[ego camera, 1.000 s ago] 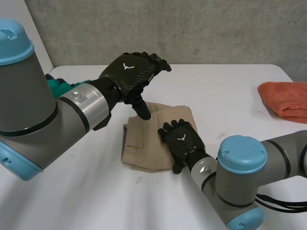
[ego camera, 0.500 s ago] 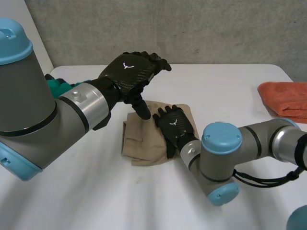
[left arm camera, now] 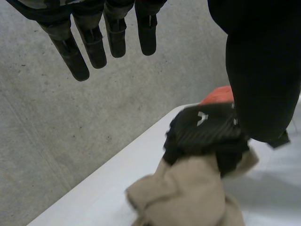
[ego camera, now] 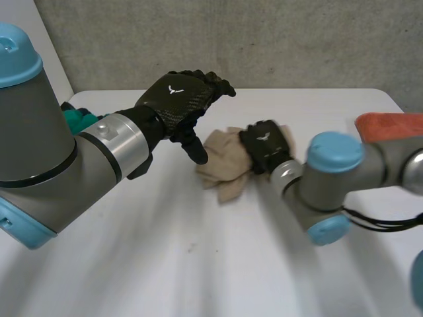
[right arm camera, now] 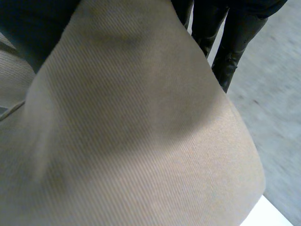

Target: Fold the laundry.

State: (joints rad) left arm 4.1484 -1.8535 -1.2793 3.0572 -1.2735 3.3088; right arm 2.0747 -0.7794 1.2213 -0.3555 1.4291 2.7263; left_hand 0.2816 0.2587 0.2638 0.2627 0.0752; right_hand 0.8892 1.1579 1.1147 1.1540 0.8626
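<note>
A beige garment point(ego camera: 225, 166) lies bunched up near the middle of the white table point(ego camera: 198, 264). My right hand point(ego camera: 266, 146) sits on its right end with fingers curled into the fabric, gripping it. In the left wrist view that same right hand point(left arm camera: 207, 132) clamps the top of the crumpled beige garment point(left arm camera: 188, 193). The right wrist view has the beige garment point(right arm camera: 131, 141) pressed against the palm, with fingers point(right arm camera: 235, 42) showing past it. My left hand point(ego camera: 178, 99) hovers open just left of the garment and above it, its fingers point(left arm camera: 94, 42) straight and holding nothing.
An orange cloth point(ego camera: 390, 125) lies at the table's right edge, behind my right arm. A green item point(ego camera: 78, 119) shows at the far left behind my left arm. A concrete wall point(ego camera: 264, 39) runs along the back of the table.
My right hand has closed on the beige garment and dragged it to the right, crumpling the flat fold into a bunch. The left hand has stayed in place.
</note>
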